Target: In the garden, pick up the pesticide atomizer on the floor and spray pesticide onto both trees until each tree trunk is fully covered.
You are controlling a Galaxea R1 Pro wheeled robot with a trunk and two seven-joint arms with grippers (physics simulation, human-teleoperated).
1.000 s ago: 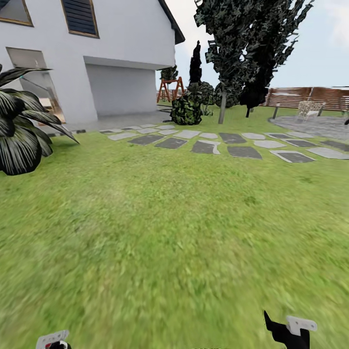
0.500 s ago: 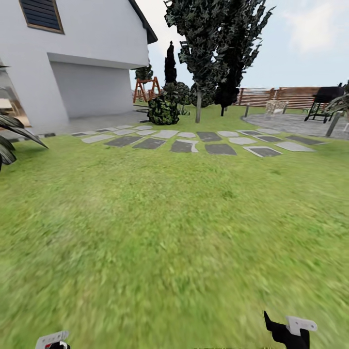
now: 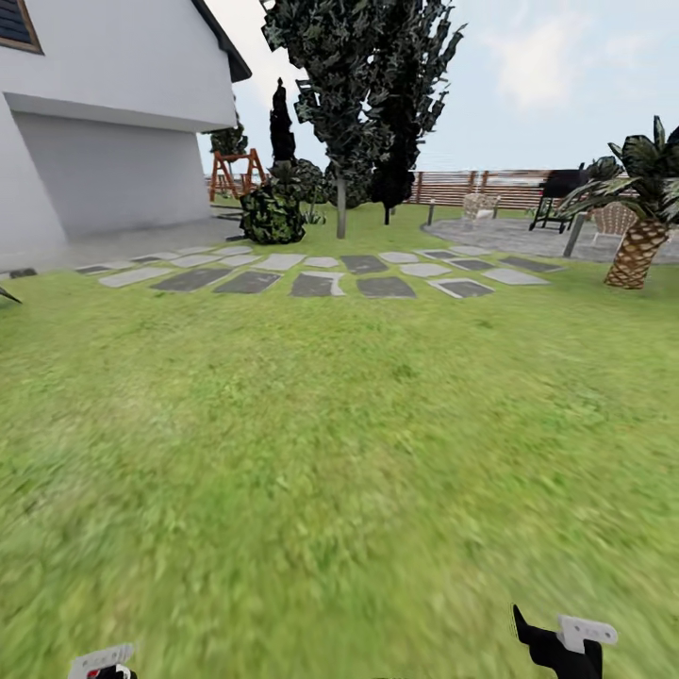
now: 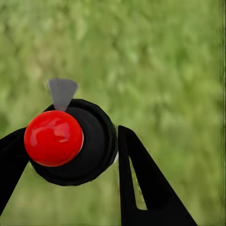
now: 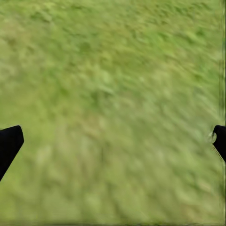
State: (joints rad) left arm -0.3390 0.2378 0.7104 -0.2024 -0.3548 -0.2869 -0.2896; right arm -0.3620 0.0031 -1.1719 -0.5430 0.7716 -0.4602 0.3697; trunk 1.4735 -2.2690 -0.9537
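The left gripper is clenched on the pesticide atomizer above the floor. The right gripper is released. Stepping stones lie at 12 o'clock.

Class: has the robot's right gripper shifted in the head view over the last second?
No. The right gripper keeps its place by the frame's bottom edge; the white house slides left because the camera turned.
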